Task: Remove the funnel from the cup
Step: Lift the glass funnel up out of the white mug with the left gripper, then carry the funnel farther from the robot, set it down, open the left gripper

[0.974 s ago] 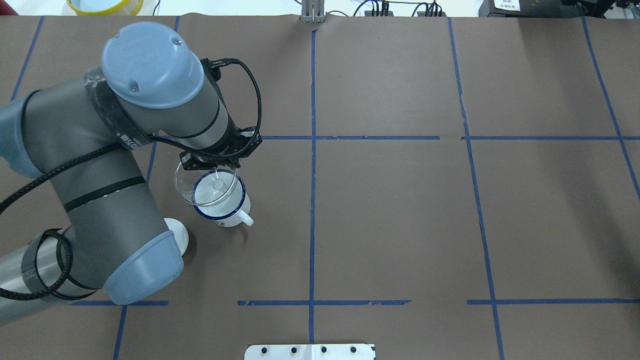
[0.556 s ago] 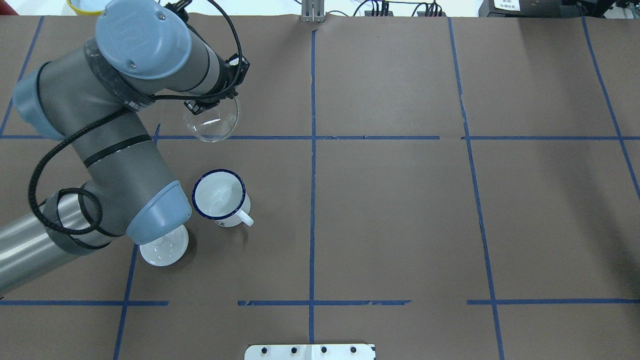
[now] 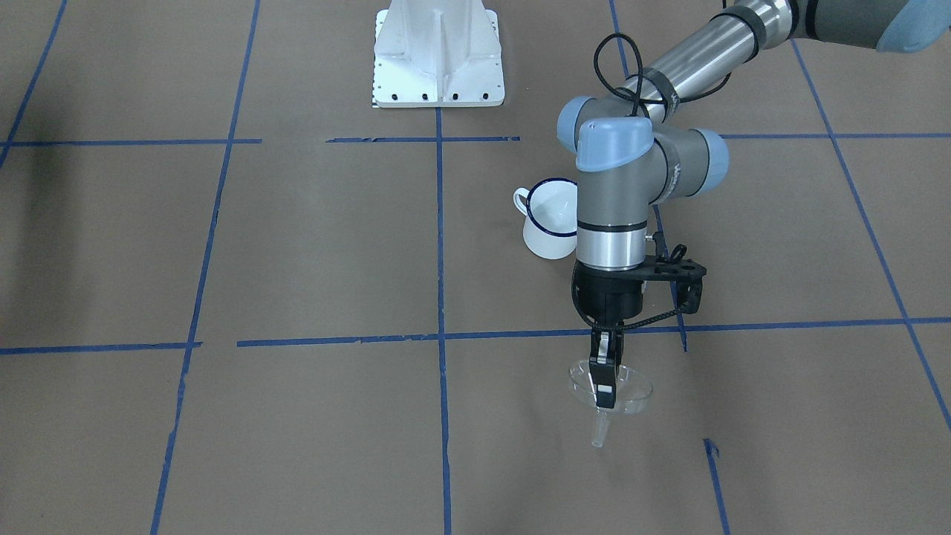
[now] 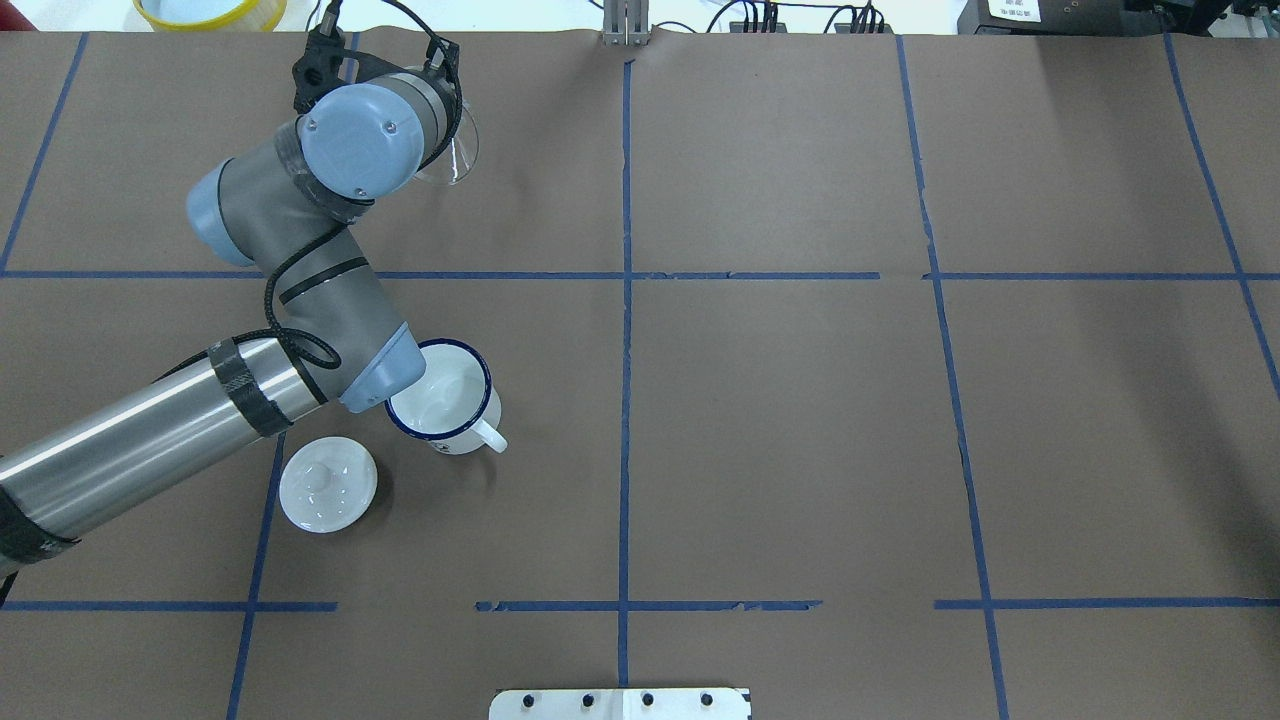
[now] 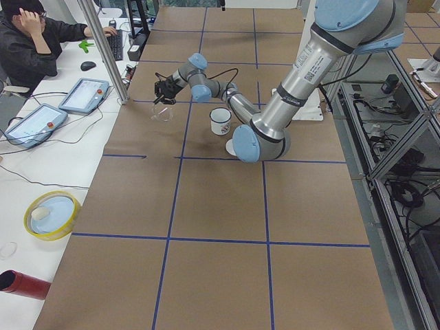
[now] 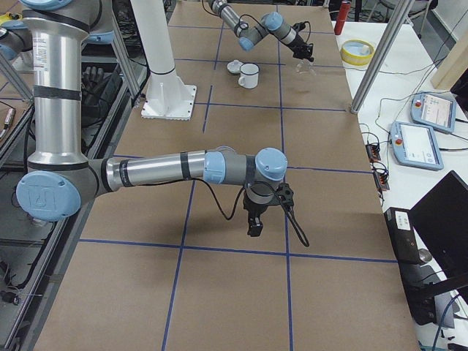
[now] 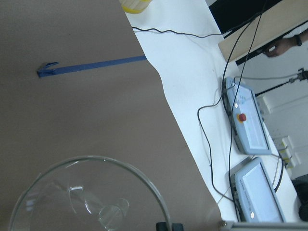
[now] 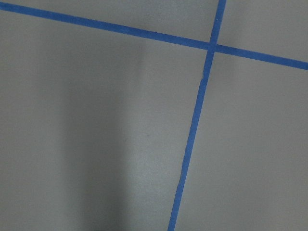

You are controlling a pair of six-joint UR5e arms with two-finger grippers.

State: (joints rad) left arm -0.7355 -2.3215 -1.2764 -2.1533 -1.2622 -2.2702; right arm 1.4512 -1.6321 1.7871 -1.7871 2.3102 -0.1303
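Note:
The clear funnel point(image 3: 628, 394) is out of the cup and hangs upright from my left gripper point(image 3: 605, 392), which is shut on its rim. Its spout point(image 3: 599, 432) points down, close above the table. In the overhead view the funnel point(image 4: 458, 150) peeks out from under the wrist near the table's far edge. The left wrist view shows its rim point(image 7: 91, 161) from above. The white cup point(image 4: 440, 396) with a blue rim stands upright and empty well behind the gripper point(image 3: 548, 220). My right gripper point(image 6: 254, 228) shows only in the exterior right view, empty, and I cannot tell whether it is open or shut.
A white domed lid point(image 4: 327, 484) lies on the table beside the cup, near my left forearm. A yellow bowl point(image 4: 210, 12) sits past the table's far edge. The white robot base point(image 3: 438, 56) stands at the near edge. Control tablets point(image 7: 248, 120) lie beyond the paper.
My left gripper has lifted the funnel out of the cup and carried it toward the table's far edge. The cup has stayed in place. The lid is now uncovered by the arm.

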